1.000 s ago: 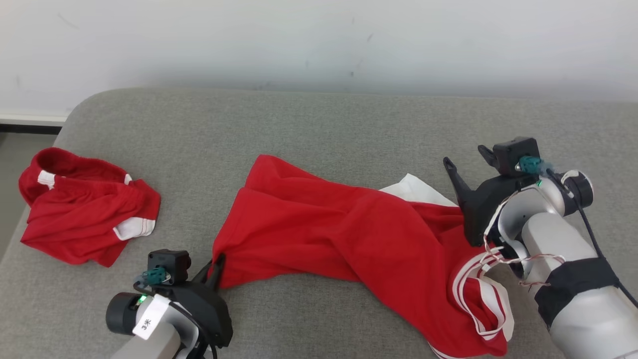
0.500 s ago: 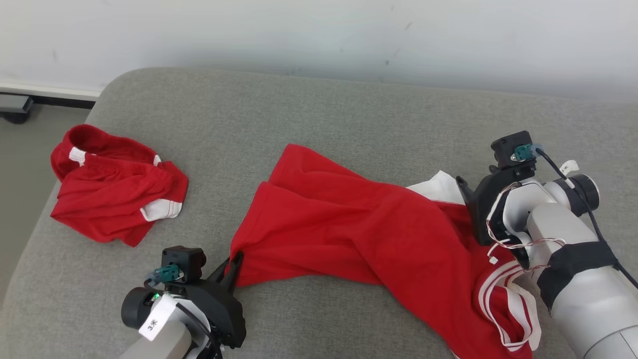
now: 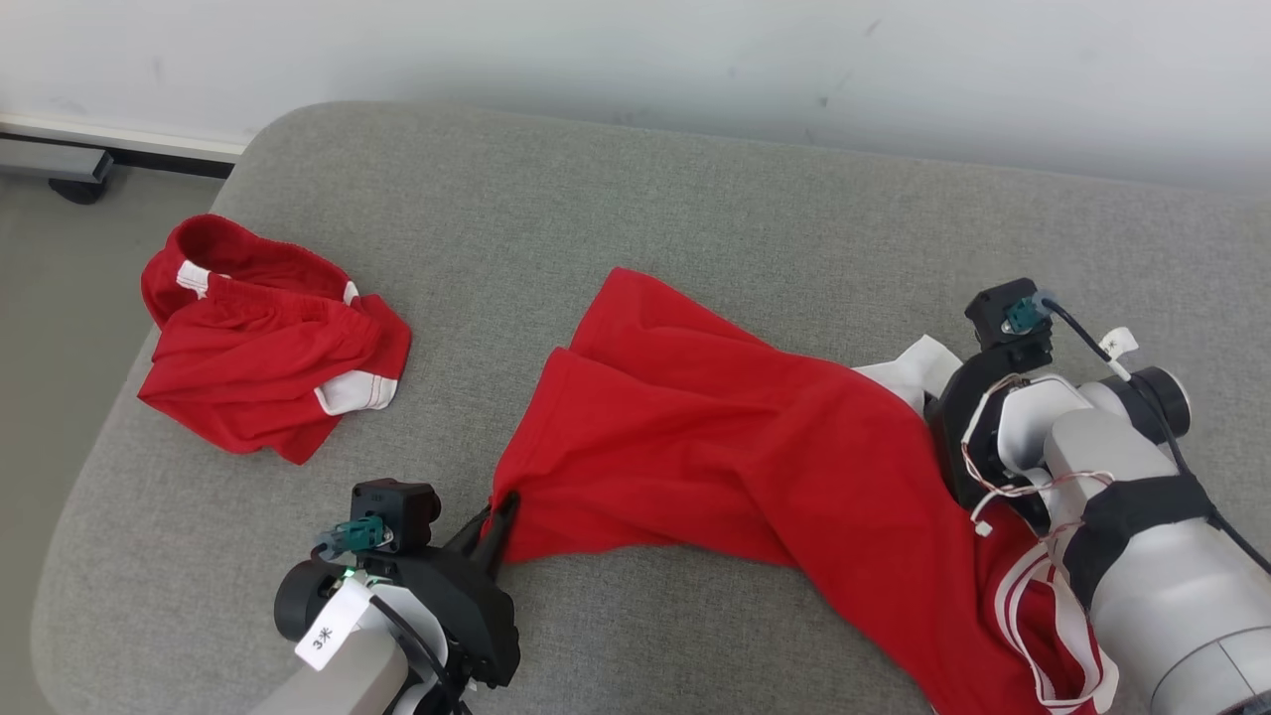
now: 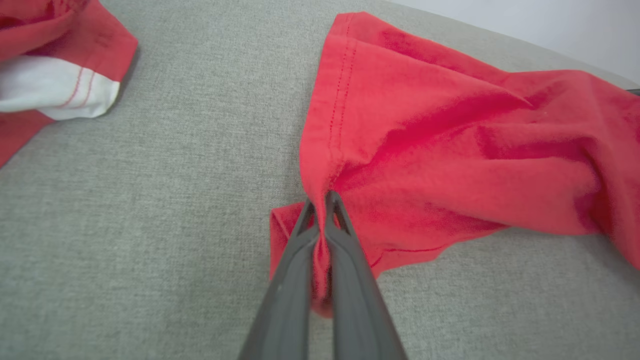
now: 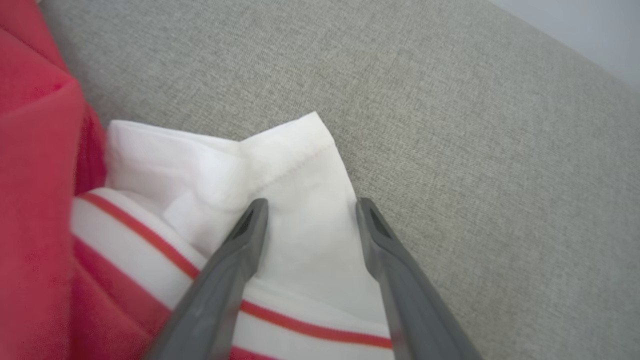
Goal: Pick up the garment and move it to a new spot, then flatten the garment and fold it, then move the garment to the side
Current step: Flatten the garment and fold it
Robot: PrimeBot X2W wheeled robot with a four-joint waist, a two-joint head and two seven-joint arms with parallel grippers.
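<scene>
Left gripper (image 4: pixel 320 197) pinches the near-left hem corner of the red garment (image 3: pixel 715 447), which sprawls across the grey cushion (image 3: pixel 596 199). Right gripper (image 5: pixel 310 210) stands wide over its white sleeve (image 5: pixel 300 170). Bare cushion lies beyond, toward a smaller red garment (image 3: pixel 268 348) far left.

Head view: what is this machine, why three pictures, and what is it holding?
It is a two-armed robot; each arm ends in a gripper, two long dark fingers that pinch like tongs. The head view looks down from a camera on its head; the other two come from cameras on the wrists. On the grey cushion lie a long red garment and, to its left, a smaller red garment. The left gripper is shut on a corner of the long red garment. The right gripper is open, its jaws either side of the garment's white part, not yet pinching.
</scene>
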